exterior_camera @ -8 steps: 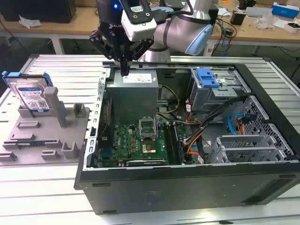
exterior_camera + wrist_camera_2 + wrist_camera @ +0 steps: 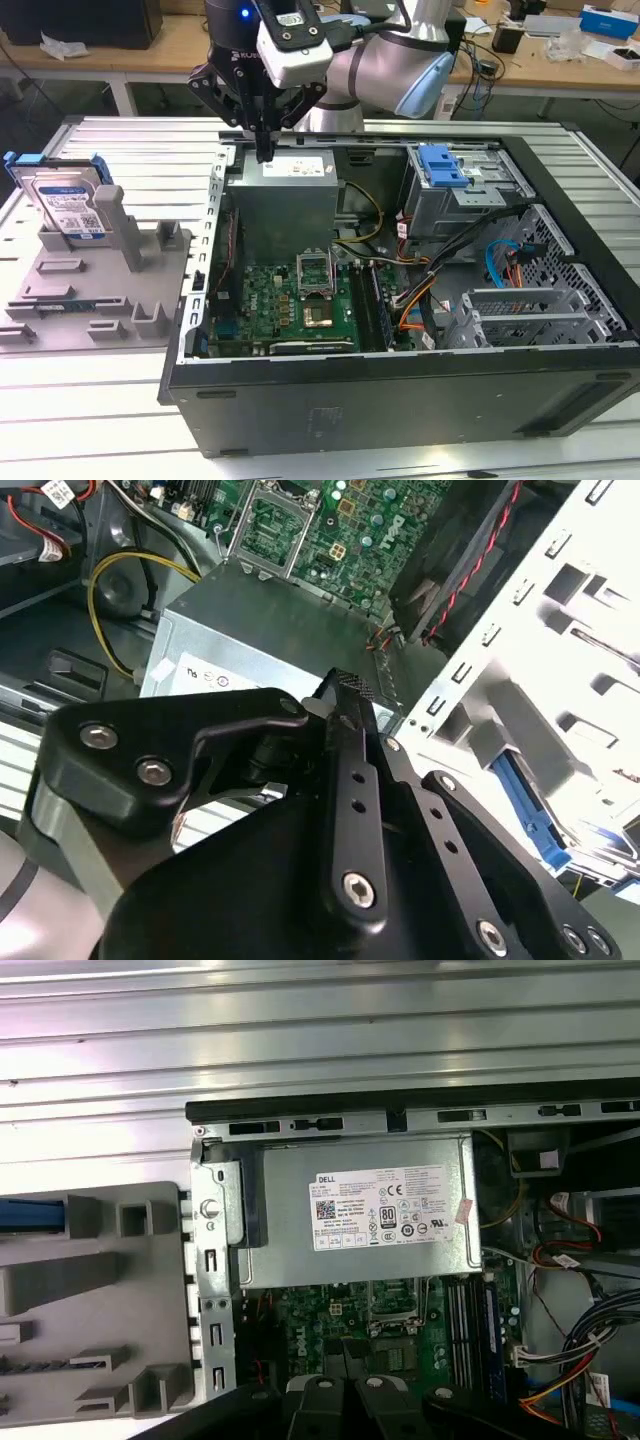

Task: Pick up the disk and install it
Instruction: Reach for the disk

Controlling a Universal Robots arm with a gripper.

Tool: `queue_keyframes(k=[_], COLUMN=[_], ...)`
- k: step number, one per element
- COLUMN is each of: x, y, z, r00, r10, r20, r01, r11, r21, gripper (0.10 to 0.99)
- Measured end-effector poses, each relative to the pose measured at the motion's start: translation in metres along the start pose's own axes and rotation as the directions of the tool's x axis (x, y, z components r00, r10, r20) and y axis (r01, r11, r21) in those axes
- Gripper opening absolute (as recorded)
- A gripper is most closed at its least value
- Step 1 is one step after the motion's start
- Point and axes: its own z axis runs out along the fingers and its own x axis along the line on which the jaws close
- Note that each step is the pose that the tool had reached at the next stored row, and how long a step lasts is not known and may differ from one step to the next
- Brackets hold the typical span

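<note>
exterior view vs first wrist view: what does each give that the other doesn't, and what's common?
Exterior view: the disk with its label facing out, upright in the grey fixture; the blue latch on the drive cage; the gripper shut, holding nothing. First wrist view: the power supply sticker seen square-on. Both: power supply, motherboard, grey fixture.

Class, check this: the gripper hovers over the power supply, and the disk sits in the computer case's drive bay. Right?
No. The gripper does hover over the power supply, but the disk stands upright in the grey holder outside the computer case, as the exterior view shows.
</note>
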Motion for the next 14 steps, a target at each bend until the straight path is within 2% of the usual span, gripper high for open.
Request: queue_keyframes(k=[2,4,5,7,9,12,14], x=[0.0142,0.0218,0.0291,0.0385,0.0460,0.0754,0.0842], y=[0.0018,0.0032,0.0048,0.0070,0.0085,0.0125,0.0139], z=[0.0000,0.0000,0.0000,0.0000,0.0000,0.0002,0.0002], r00=[1.0000,1.0000,1.0000,1.0000,1.0000,1.0000,1.0000], r10=[0.000,0.000,0.000,0.000,0.000,0.000,0.000], r20=[-0.0012,-0.0018,-0.0023,-0.0030,-0.0035,-0.0064,-0.0076], r01=[0.000,0.000,0.000,0.000,0.000,0.000,0.000], r11=[1.0000,1.0000,1.0000,1.0000,1.0000,1.0000,1.0000], r21=[0.000,0.000,0.000,0.000,0.000,0.000,0.001], gripper=[0.106,0.106,0.106,0.106,0.106,0.106,0.106])
